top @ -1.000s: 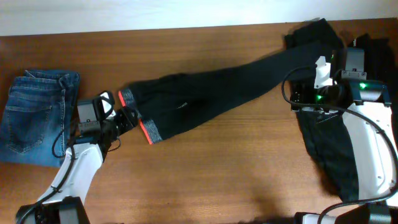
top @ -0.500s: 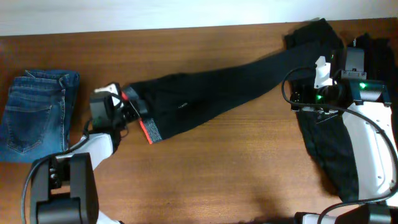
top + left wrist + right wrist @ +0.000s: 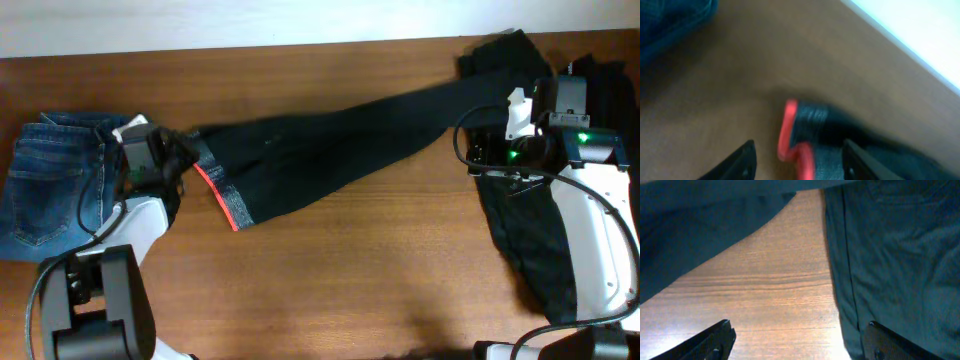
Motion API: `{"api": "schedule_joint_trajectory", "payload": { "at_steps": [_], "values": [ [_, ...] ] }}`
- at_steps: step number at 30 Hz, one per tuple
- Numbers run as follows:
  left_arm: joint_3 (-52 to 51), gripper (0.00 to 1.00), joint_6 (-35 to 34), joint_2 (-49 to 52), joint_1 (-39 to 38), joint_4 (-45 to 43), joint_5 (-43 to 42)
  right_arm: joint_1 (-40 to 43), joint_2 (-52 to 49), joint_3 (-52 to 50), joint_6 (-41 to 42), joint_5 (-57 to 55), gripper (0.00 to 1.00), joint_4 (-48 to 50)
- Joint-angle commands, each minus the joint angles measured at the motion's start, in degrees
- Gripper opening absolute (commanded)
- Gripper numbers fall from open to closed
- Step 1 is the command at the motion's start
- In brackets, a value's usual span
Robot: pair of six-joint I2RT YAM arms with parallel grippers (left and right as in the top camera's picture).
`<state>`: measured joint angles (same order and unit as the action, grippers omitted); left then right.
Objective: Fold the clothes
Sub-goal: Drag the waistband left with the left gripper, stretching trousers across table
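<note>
Black trousers (image 3: 330,150) lie stretched diagonally across the wooden table (image 3: 350,290), legs running up to the far right, waistband (image 3: 222,190) at the left end w/ red-orange lining showing along its edge. In the left wrist view (blurred) a corner of that waistband sits on the wood, lining curled outward. L gripper (image 3: 175,160) is held above the table, just left of the waistband's upper corner; jaws are spread wide w/ the corner lying by the tips, not clamped. Left finger is clear of the cloth; cannot tell if the right one touches it. Second black garment (image 3: 530,240) lies crumpled along the right side of the table, running toward the near edge. R gripper (image 3: 482,150) hangs over the strip of bare wood betw. trouser leg and that second garment, jaws wide apart, gripping nothing; right wrist view shows dark cloth on both sides and wood betw. them. Folded blue denim jeans (image 3: 55,190) sit at far left, just beside the L arm, apart from the trousers.
</note>
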<state>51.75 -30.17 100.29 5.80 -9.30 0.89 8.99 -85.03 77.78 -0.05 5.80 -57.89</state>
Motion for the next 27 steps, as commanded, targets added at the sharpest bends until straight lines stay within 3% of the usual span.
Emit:
{"api": "schedule_joint_trajectory", "payload": {
  "at_steps": [1, 5, 8, 11, 16, 20, 27],
  "values": [
    [0.7, 0.56, -1.0, 0.0, -0.2, 4.4, -1.3, 0.4, 0.0, 0.6, -0.1, -0.5, 0.87, 0.3],
    [0.7, 0.55, -1.0, 0.0, -0.2, 10.5, -10.4, 0.4, 0.0, 0.6, -0.1, -0.5, 0.88, 0.3],
    [0.7, 0.44, -1.0, 0.0, -0.2, 14.3, -18.4, 0.4, 0.0, 0.5, -0.1, -0.5, 0.88, 1.7],
    [0.7, 0.41, 0.4, 0.0, -0.9, 17.3, -24.4, 0.4, -0.6, 0.4, -0.1, -0.5, 0.9, 5.6],
    [0.7, 0.41, 6.4, 0.0, -5.9, 21.4, -25.3, 0.4, -5.6, 0.4, -0.1, -1.8, 0.94, 12.6],
    [0.7, 0.59, 7.0, 0.1, -10.3, 22.3, -22.8, 0.4, -12.3, 0.4, -0.1, -1.5, 0.94, 12.3],
    [0.7, 0.68, 6.9, 0.1, -13.9, 22.3, -18.9, 0.4, -16.5, 0.4, -0.1, -1.6, 0.95, 10.3]
  ]
}}
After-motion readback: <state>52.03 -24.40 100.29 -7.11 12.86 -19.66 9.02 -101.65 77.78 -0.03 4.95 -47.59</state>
